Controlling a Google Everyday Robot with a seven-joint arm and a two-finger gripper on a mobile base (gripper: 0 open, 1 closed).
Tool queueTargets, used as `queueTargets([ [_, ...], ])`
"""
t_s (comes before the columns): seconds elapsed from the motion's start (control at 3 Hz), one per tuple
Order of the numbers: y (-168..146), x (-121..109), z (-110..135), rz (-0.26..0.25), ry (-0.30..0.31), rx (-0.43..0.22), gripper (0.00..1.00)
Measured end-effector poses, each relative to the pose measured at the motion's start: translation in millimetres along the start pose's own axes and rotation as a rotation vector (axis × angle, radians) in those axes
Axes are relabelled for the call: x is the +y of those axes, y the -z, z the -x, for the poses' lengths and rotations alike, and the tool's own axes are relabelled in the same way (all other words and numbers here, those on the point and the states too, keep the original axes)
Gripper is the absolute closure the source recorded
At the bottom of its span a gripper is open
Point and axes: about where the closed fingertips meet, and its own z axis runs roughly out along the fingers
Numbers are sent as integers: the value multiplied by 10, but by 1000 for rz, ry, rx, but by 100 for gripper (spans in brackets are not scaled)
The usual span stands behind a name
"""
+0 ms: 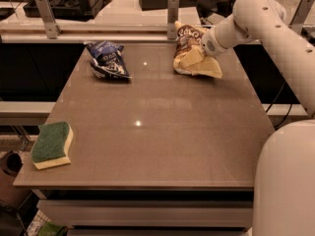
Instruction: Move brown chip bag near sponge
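The brown chip bag (189, 36) lies at the far right of the table, its dark brown top toward the back and its pale yellow lower part (206, 69) toward the front. My gripper (198, 56) comes in from the right and is right at the bag's middle, touching or overlapping it. The white arm (256, 14) reaches over the table's right edge. The sponge (50, 144), green on top with a pale yellow base, lies at the near left corner of the table, far from the bag.
A smaller blue-and-white chip bag (107, 60) lies at the far left of the table (157, 132). A rail with metal posts (47, 9) runs along the back edge. My white body (285, 181) stands at the table's near right corner.
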Motion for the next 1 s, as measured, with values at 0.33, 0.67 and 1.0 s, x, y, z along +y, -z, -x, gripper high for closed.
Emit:
queueTargets([
  [0.33, 7, -1, 7, 0, 0, 0, 100],
  [0.67, 198, -124, 68, 2, -17, -55, 100],
  [1.0, 424, -237, 130, 4, -29, -106, 100],
])
